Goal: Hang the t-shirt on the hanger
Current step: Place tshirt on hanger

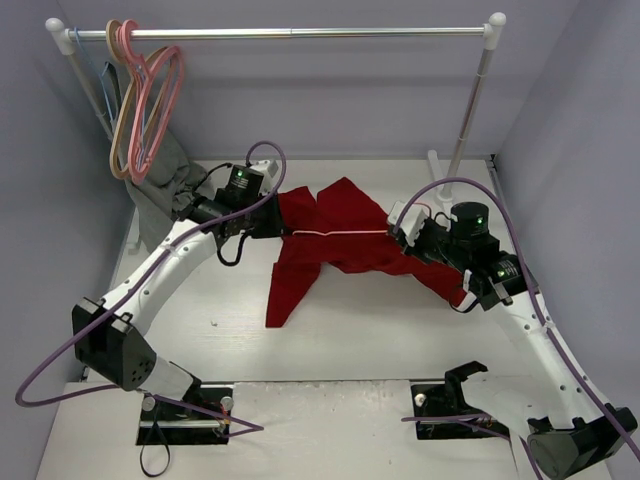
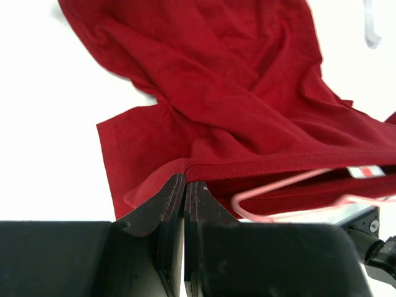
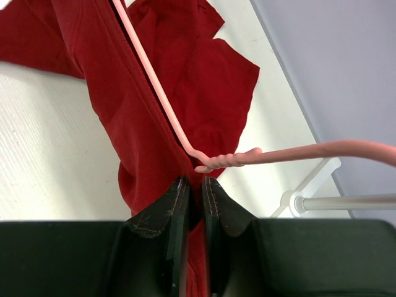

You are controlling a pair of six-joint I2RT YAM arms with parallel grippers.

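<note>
Red shirt [image 1: 340, 215] is held stretched across mid-frame, the pink hanger [image 3: 226, 162] seemingly threaded partway inside. Left gripper [image 2: 185, 185] and right gripper [image 3: 194, 185] are each clamped on cloth. Next, the shoulders must be eased over the hanger arms.

Bright, even overhead light. Top view is sharp, with faint soft shadows on the tabletop [image 1: 330, 345] by the near edge. In the left wrist view the table is blown out to white. Left gripper [image 2: 185, 179] and right gripper [image 3: 194, 181] are dark and soft close to the lens.
</note>
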